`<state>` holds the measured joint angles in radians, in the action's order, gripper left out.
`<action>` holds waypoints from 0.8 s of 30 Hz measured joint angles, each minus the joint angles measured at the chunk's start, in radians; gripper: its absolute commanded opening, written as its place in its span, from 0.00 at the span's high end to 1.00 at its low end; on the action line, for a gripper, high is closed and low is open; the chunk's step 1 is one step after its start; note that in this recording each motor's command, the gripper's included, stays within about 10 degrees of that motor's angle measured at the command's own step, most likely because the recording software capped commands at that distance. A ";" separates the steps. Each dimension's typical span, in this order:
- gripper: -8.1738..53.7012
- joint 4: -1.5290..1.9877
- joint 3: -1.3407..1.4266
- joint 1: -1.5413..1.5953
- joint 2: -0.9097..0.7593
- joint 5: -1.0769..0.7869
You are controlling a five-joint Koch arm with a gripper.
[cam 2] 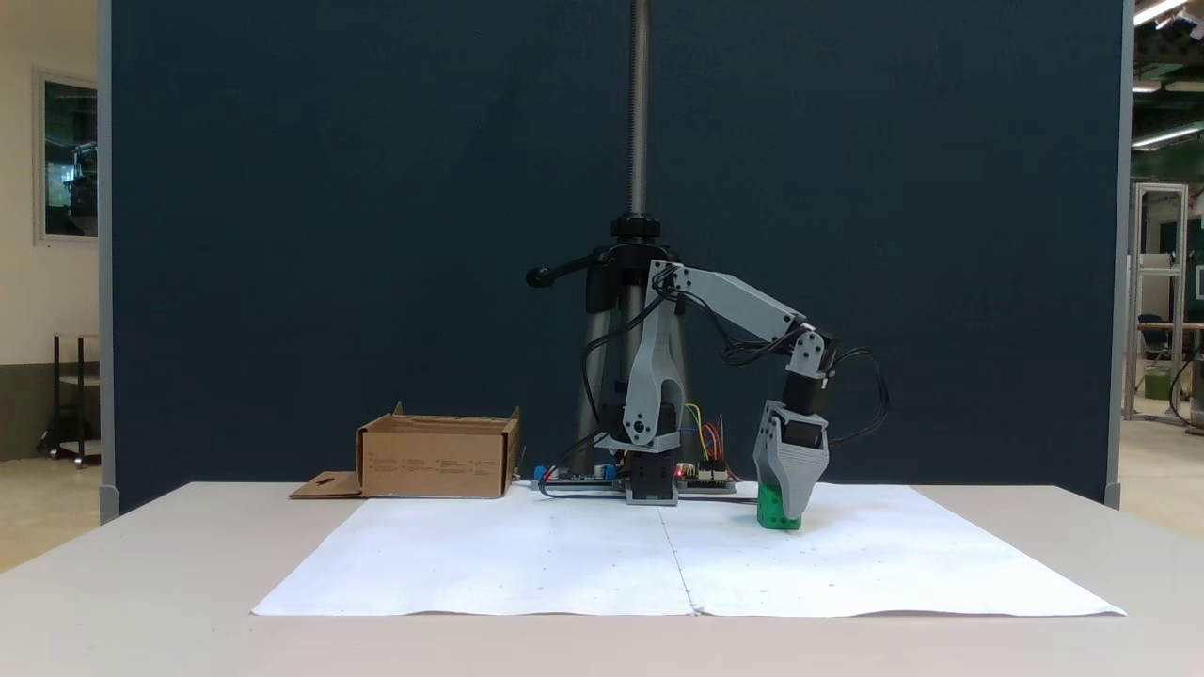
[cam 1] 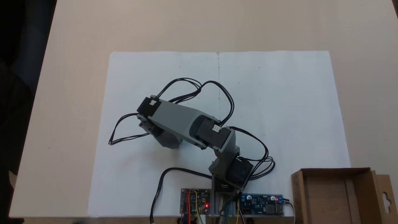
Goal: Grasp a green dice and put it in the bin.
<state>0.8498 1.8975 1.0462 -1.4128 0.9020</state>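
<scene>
Green dice [cam 2: 775,509] sits right of centre on white paper [cam 2: 527,564], the hand [cam 2: 788,512] grasping it; bin [cam 2: 435,458] stands well apart at left, circuit boards [cam 2: 574,474] between.

I am finding nothing readable: the print on the bin's [cam 2: 437,458] side wall, left of centre, is blurring into faint marks.

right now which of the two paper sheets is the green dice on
The sheet right of the seam in a fixed view, holding the green dice, farther from the bin.
</scene>
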 measured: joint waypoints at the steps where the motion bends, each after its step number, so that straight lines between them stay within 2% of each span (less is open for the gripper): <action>1: 0.19 -0.014 0.011 -0.002 0.002 0.000; 16: 0.20 -0.031 0.058 -0.018 0.000 -0.011; 19: 0.24 -0.032 0.058 -0.017 0.000 -0.026; 24: 0.24 -0.034 0.058 -0.017 0.000 -0.029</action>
<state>0.8161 1.9558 1.0293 -1.4128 0.8728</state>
